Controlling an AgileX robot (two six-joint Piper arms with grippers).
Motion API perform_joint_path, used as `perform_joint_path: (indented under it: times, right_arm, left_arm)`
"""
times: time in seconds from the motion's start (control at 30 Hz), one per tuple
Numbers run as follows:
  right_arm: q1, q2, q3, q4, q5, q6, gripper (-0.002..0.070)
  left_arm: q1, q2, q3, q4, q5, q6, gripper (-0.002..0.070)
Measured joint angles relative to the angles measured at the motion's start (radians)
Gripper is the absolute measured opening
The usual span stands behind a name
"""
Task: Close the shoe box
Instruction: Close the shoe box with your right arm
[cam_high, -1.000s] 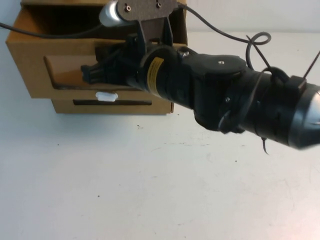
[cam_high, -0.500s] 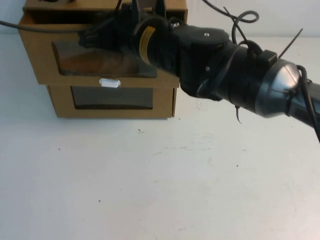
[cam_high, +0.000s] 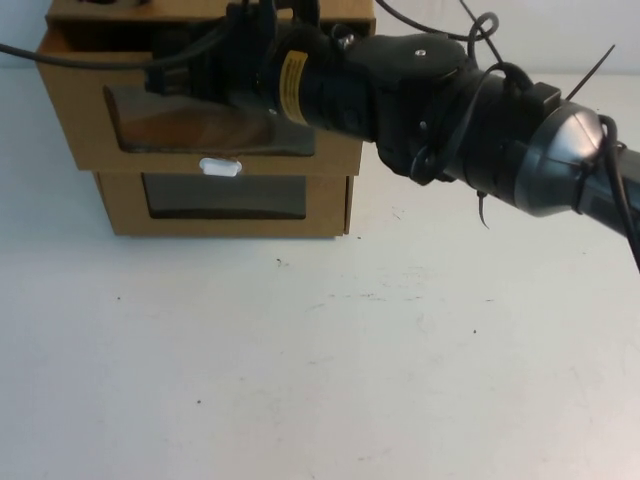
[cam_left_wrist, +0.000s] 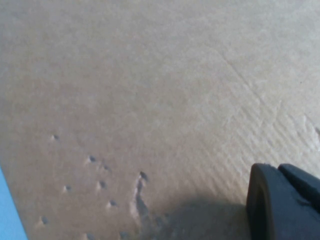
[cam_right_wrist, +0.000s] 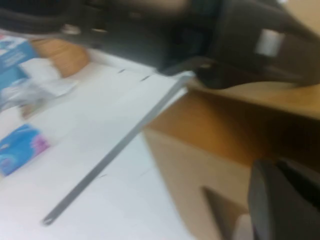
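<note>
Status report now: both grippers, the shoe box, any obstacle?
Right gripper at the upper front of the shoe box. Left gripper over bare cardboard. Drawer still protrudes above the lower box. No obstacle seen.

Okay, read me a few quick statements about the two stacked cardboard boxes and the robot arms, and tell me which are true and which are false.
1. The shoe box sits on top of the lower cardboard box. True.
2. The shoe box's white pull tab is above its window. False: it is below the window.
3. The right tool is at the shoe box's front, by the window. True.
4. The shoe box's front is flush with the lower box's front. False: it stands out past it, with a gap open behind its top edge.
5. The left tool hangs over bare table. False: the left wrist view shows cardboard close beneath it.
</note>
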Motion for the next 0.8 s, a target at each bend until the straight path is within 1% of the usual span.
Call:
perform_joint_path:
  times: [0.1,0.23,0.3,0.53,0.8]
  right_arm:
    - [0.0,-0.016,0.0,-0.039,-0.053,0.042,-0.0011]
    - [0.0,-0.027,0.0,-0.052,-0.142,0.064,-0.0011]
    - [0.0,-0.027,0.005,-0.055,-0.155,0.074,-0.0011]
    - [-0.006,-0.032,0.089,-0.059,-0.071,0.082,-0.0011]
    - [-0.019,-0.032,0.092,-0.057,0.055,0.071,-0.0011]
  left_arm:
    - [0.0,0.0,0.0,0.0,0.0,0.0,-0.0005]
    - [0.0,0.0,0.0,0.0,0.0,0.0,-0.0005]
    - [0.0,0.0,0.0,0.0,0.0,0.0,-0.0005]
    - [0.0,0.0,0.0,0.0,0.001,0.004,-0.0005]
    - [0.0,0.0,0.0,0.0,0.001,0.004,-0.0005]
